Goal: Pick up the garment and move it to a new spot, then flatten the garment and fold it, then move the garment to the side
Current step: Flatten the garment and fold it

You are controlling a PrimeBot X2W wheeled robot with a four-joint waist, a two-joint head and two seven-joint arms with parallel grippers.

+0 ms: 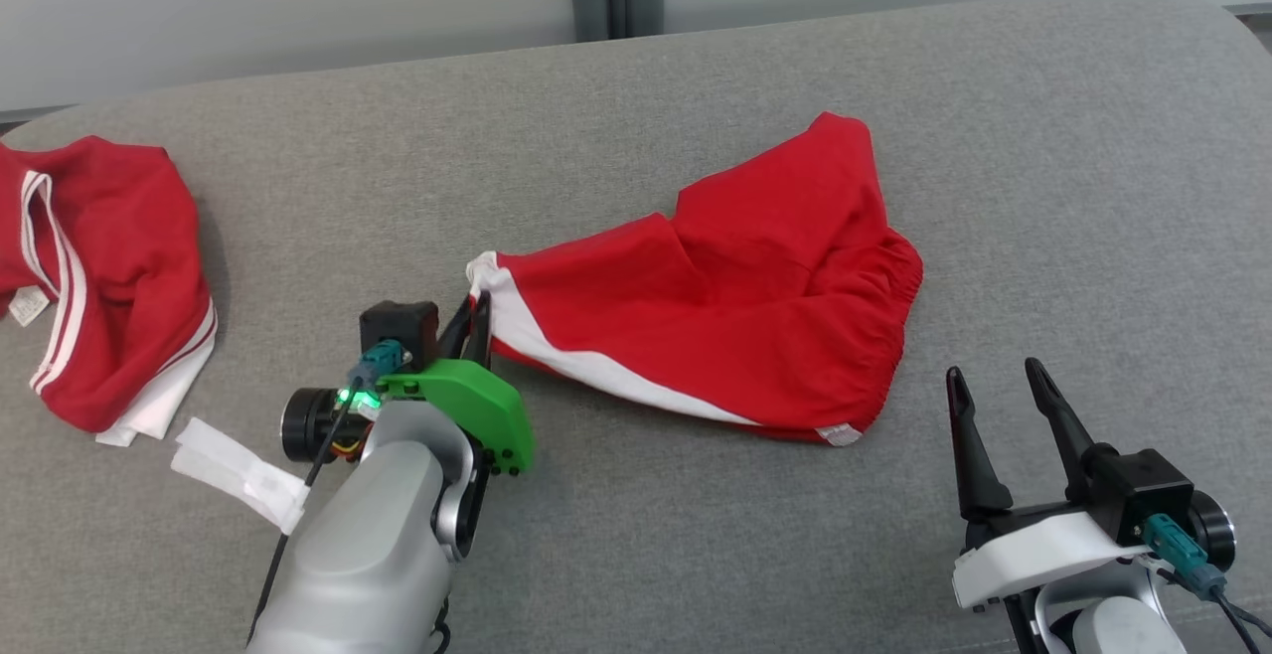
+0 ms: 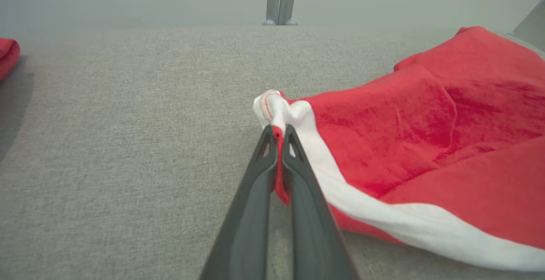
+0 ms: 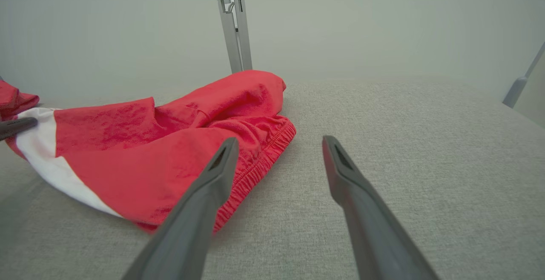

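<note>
Left claw (image 2: 279, 133) clamped on the white-striped leg hem of the red shorts (image 1: 735, 316), rumpled mid-surface (image 1: 696, 555), I judge I'm flattening them, so next my wide-open, empty right claw (image 1: 994, 376) must reach the nearby waistband (image 3: 264, 161) and draw it taut.

Grey fabric surface (image 1: 894, 87) carries red shorts (image 1: 755, 306) (white-striped), second red garment (image 1: 109, 276), white strip (image 1: 238, 475).

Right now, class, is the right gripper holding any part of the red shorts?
No: the right gripper stands open, fingers apart over the grey surface, clear of the red shorts.
</note>
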